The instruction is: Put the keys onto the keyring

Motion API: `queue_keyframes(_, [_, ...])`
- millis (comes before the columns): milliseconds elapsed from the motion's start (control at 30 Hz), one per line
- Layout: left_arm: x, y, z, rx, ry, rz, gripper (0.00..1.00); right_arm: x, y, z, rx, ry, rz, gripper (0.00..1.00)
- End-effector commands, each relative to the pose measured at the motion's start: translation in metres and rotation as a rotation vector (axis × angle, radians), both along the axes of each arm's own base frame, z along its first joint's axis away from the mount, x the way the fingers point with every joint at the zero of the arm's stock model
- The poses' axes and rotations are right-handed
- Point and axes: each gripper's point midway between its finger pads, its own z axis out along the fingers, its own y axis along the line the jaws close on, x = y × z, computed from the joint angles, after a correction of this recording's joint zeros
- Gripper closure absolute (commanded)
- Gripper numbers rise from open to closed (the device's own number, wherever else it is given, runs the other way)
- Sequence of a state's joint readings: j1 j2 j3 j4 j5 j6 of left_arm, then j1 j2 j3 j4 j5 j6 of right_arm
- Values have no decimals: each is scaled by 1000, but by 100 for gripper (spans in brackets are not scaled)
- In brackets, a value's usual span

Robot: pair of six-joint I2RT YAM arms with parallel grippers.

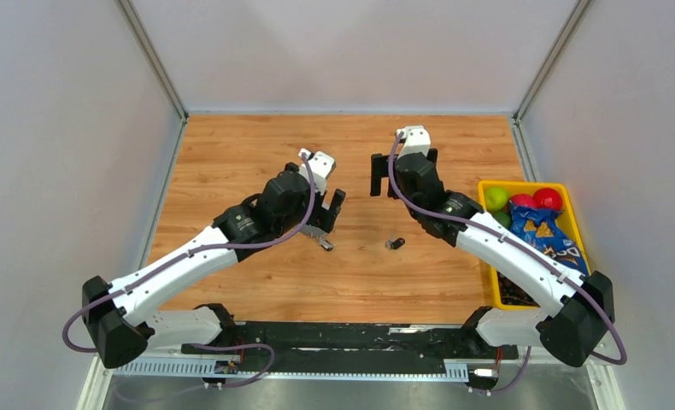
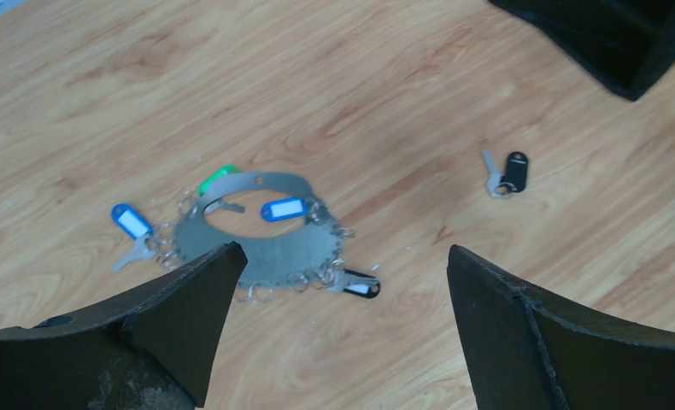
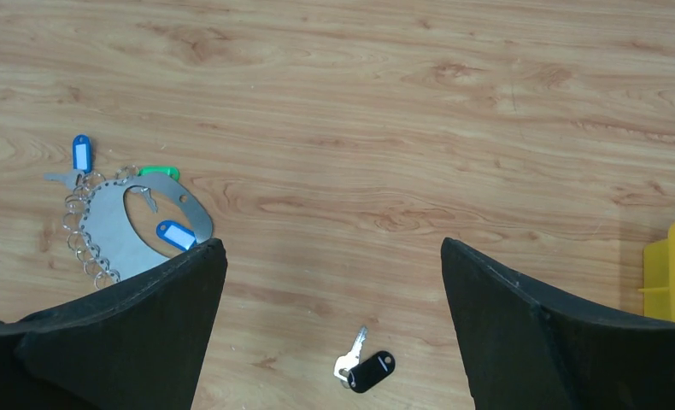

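Note:
The keyring (image 2: 274,252) is a flat grey metal oval with small rings round its edge, lying on the wooden table. Keys with blue (image 2: 132,220), green and black tags hang from it. It also shows in the right wrist view (image 3: 112,231) and, partly under my left gripper, in the top view (image 1: 321,239). A loose silver key with a black tag (image 2: 507,173) lies apart to its right, also seen in the right wrist view (image 3: 364,369) and the top view (image 1: 394,243). My left gripper (image 1: 330,213) is open and empty above the keyring. My right gripper (image 1: 401,178) is open and empty, beyond the loose key.
A yellow bin (image 1: 522,184) at the right edge holds green and red balls and a blue snack bag; its corner shows in the right wrist view (image 3: 672,273). Grey walls enclose the table on three sides.

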State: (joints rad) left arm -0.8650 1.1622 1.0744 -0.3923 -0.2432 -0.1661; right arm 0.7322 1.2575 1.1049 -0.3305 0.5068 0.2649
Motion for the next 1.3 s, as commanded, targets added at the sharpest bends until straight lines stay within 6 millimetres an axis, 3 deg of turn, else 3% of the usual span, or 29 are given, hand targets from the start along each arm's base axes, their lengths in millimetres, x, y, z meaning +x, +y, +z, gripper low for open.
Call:
queue_keyframes(0, [4,33,-1,43,-63,125,0,-12,4,-5,-6,38,74,0])
queue_keyframes(100, [-3,43,3,18,-83,132,0,-19,8,-26,-39,80,132,0])
queue_keyframes(233, [-7,58,4,34,-100,162,0,-26,27,-55,-56,158,245,0])
queue_keyframes(467, [-23,51,-4,80,-48,43,0,-35,49,-96,-84,226,398,1])
queue_keyframes(633, [-35,51,-2,54,-35,-7,0,-48,75,-117,-26,286,524,5])
queue_keyframes(833, [-42,43,-9,66,-45,-96,8,-47,90,-124,-4,263,551,22])
queue_keyframes(1000, [-46,25,-29,148,-53,-264,23,-42,71,-120,-12,237,434,19])
queue_keyframes(1133, [-43,9,-49,210,-36,-359,24,-57,58,-108,6,229,429,15])
queue_keyframes(1267, [-46,-1,-68,258,33,-430,23,-66,60,-108,14,231,480,16])
